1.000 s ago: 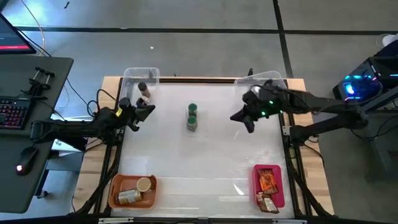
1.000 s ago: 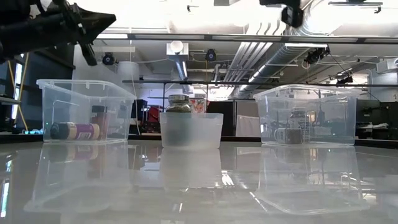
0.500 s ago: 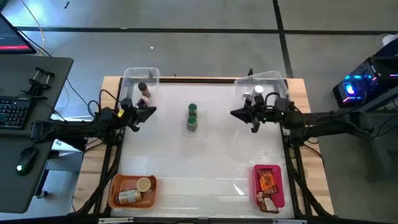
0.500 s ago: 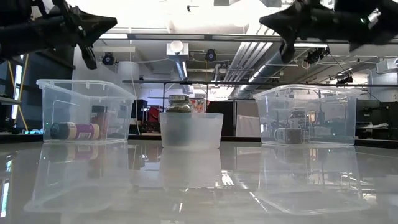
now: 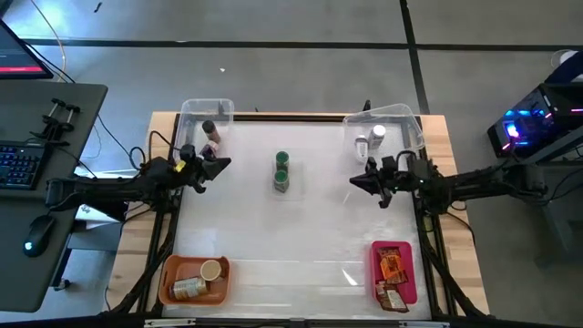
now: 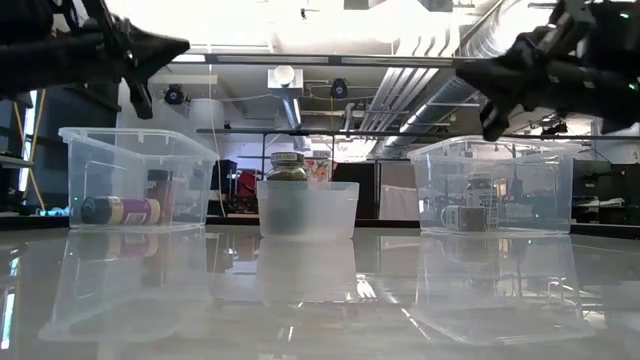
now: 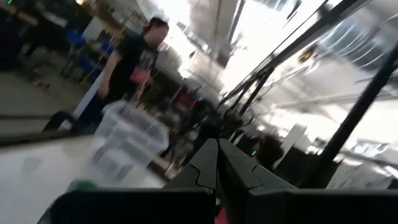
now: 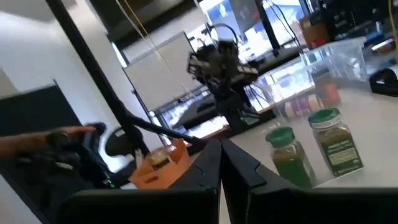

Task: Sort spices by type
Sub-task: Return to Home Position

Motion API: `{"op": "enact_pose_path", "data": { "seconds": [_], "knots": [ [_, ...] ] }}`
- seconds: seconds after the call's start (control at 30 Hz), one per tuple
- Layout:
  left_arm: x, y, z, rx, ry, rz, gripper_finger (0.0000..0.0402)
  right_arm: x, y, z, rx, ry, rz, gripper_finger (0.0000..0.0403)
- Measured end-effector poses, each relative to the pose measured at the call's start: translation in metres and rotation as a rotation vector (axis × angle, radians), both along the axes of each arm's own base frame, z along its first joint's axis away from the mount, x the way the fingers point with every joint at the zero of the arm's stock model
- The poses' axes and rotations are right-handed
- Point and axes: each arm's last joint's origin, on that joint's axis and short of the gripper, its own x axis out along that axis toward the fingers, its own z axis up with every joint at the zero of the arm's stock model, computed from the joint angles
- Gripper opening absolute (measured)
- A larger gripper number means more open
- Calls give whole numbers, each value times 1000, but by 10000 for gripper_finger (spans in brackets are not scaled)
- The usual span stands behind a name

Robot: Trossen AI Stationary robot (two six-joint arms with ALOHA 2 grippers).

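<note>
Judging the spices (image 5: 281, 173) sorted, we read the left hand (image 5: 224, 164) and right hand (image 5: 354, 182) closed and empty; next, park both arms at home.

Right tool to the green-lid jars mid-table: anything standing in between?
Nothing visible lies on the table between the right tool and the green-lid jars. Only the wall of the small clear bin they stand in surrounds them.
</note>
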Motion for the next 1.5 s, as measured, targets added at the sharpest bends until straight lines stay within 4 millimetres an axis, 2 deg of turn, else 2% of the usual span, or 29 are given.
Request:
{"op": "enact_pose_path", "data": {
  "seconds": [0.17,0.43,0.53,0.7,0.93,1.27,1.4,1.5],
  "knots": [
    [1,0,-17,-35,181,-3,1,-3,2,-5,-2,14,26,0],
    [-11,-2,-43,-97,438,3,1,-2,2,-25,84,214,30,1],
    [-16,-3,-44,-99,450,6,1,-3,2,-33,104,300,27,1],
    [-21,-4,-36,-79,353,-1,1,-9,4,-42,132,426,24,1],
    [-26,-3,-29,-62,267,22,1,-36,9,-43,155,527,22,1],
    [-26,-3,-30,-64,280,22,1,-59,13,-1,59,74,-18,1],
    [-26,-3,-30,-63,280,21,1,-60,14,8,41,-18,-11,1],
    [-26,-3,-30,-63,279,20,1,-60,15,7,41,-15,1,1]
  ]
}}
